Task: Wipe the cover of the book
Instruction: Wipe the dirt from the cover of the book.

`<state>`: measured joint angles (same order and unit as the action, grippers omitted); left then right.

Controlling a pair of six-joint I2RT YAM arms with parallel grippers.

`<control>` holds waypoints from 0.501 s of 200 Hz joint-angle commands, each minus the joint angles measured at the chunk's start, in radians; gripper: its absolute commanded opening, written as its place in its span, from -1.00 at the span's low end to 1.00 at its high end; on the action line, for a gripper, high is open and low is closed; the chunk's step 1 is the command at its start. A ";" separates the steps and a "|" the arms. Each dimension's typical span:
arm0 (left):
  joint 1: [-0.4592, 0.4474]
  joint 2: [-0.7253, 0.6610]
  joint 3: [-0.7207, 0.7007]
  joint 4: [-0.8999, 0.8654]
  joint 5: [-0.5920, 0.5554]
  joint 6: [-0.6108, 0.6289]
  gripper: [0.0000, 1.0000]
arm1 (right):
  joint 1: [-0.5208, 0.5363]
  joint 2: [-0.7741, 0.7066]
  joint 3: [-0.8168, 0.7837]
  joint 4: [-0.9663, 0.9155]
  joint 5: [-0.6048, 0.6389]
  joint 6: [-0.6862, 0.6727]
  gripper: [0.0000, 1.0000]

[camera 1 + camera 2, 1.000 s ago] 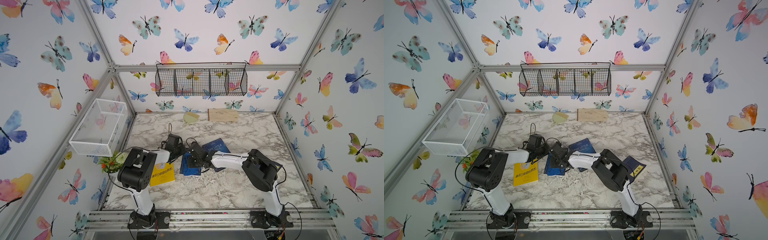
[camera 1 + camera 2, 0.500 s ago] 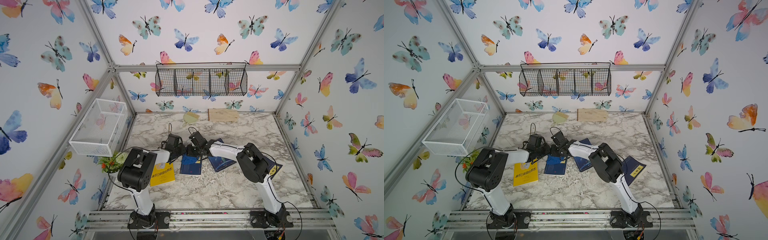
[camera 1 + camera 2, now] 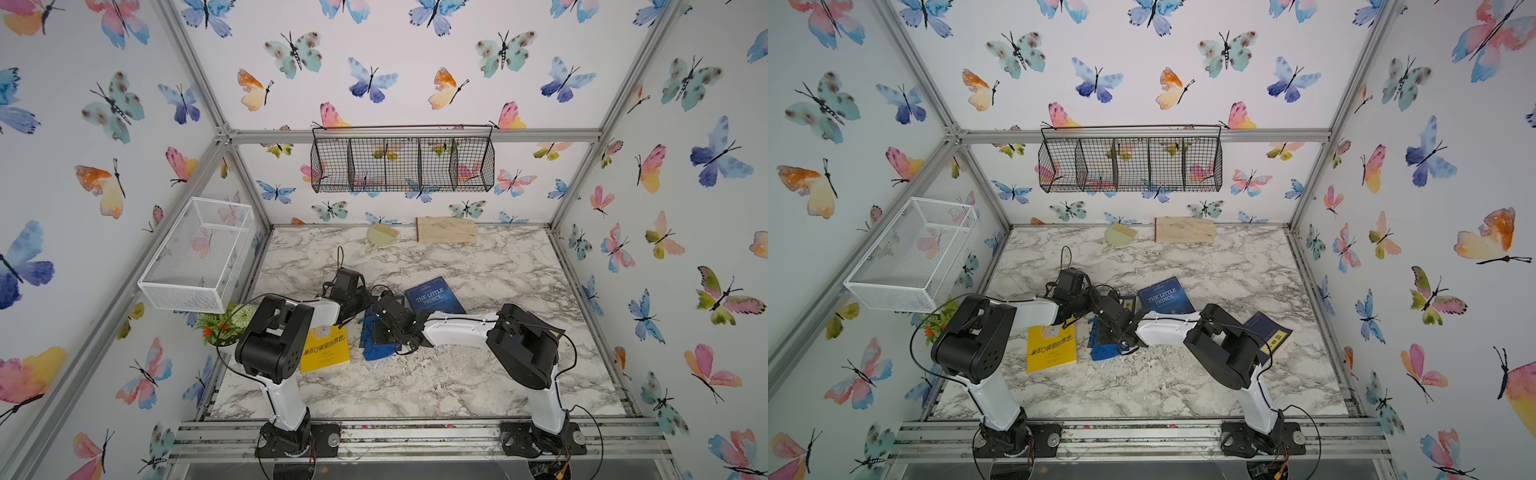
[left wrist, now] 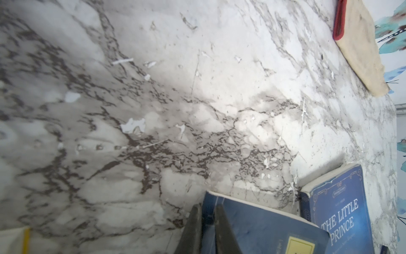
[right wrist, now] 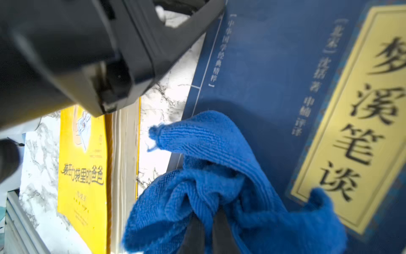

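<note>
The dark blue book [image 5: 274, 77] is mostly covered in both top views by the right arm's wrist and the blue cloth [image 3: 376, 352]. The right claw [image 5: 208, 228] has its tips buried in the folds. At the bench's [image 3: 1183, 386] 3 o'clock, the right elbow hides half a navy book [image 3: 1273, 334]. At 9 o'clock, the left arm partly screens a plant [image 3: 220, 324]. Whether the left claw [image 4: 207, 206] pinches or presses is unclear.

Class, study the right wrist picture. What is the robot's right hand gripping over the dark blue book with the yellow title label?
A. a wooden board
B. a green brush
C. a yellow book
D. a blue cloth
D: the right hand is shut on the blue cloth, whose bunched folds rest on the cover of the dark blue book.
</note>
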<state>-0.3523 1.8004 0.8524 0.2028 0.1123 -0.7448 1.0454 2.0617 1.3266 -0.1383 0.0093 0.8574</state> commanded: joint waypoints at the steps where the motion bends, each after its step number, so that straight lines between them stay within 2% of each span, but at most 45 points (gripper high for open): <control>1: -0.003 0.024 -0.026 -0.098 0.002 0.011 -0.73 | -0.038 0.172 0.018 -0.322 0.029 -0.026 -0.98; 27: -0.002 0.020 -0.027 -0.098 0.001 0.012 -0.73 | -0.143 0.250 0.130 -0.344 0.010 -0.060 -0.98; 49: -0.002 0.017 -0.029 -0.095 0.003 0.011 -0.73 | -0.215 0.279 0.179 -0.329 -0.060 -0.065 -0.98; 82: -0.002 0.015 -0.030 -0.095 0.005 0.011 -0.73 | -0.220 0.281 0.187 -0.340 -0.052 -0.068 -0.98; 100: -0.002 0.015 -0.030 -0.094 0.005 0.011 -0.73 | -0.195 0.232 0.079 -0.289 -0.055 -0.042 -0.98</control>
<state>-0.3527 1.8000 0.8524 0.2031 0.1112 -0.7448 0.8330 2.2230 1.5692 -0.2092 -0.1177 0.8154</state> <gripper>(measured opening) 0.135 0.074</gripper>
